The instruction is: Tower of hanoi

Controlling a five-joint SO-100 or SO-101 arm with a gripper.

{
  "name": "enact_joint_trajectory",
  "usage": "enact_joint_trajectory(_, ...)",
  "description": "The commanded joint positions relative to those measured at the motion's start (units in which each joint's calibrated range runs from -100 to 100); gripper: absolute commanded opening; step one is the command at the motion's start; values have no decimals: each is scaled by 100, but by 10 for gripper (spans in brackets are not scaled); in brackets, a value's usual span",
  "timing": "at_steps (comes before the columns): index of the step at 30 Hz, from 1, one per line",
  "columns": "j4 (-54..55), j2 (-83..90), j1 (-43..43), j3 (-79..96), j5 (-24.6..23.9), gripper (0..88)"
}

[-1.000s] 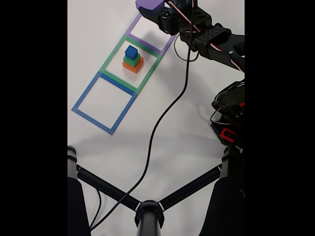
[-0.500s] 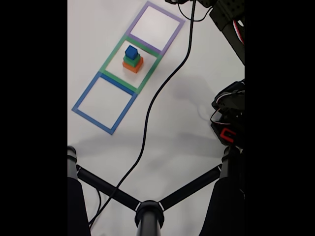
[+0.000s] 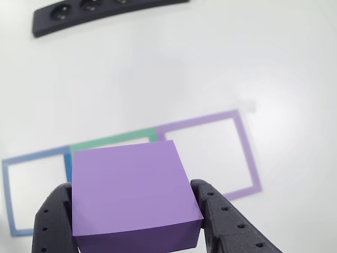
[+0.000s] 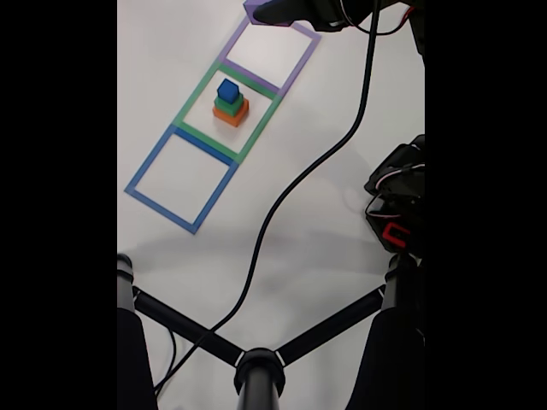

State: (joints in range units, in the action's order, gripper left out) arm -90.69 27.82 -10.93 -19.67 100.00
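Up over the white table [image 3: 295,63], the gripper [image 3: 134,221] is clamping a purple block [image 3: 131,190] between its black fingers [image 3: 226,221]. Down in the green square [image 4: 198,107], the blue, green and orange stack [image 4: 229,102] is sitting by itself, with the purple square [image 4: 299,64] right next door.

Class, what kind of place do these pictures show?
Probably a hobby robotics bench: a white table with taped colour squares, a stack of small blocks and a power strip.

Bright, even light on white table [image 4: 325,231]; soft shadows (fixed view has black side bars); slight blur.
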Motion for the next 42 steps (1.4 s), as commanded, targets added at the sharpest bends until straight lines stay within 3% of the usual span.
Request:
enact_joint_trajectory(1, -49, 295, 456, -246, 0, 89)
enact_joint_trajectory(11, -89, 632, 1486, 9, 0, 89)
enact_joint_trajectory(23, 744, 1729, 2385, 2226, 0, 98)
enact_joint_trajectory(30, 2655, 1906, 2606, 4280, 0, 96)
enact_joint_trajectory(42, 7988, 680, 2652, 7660, 0, 105)
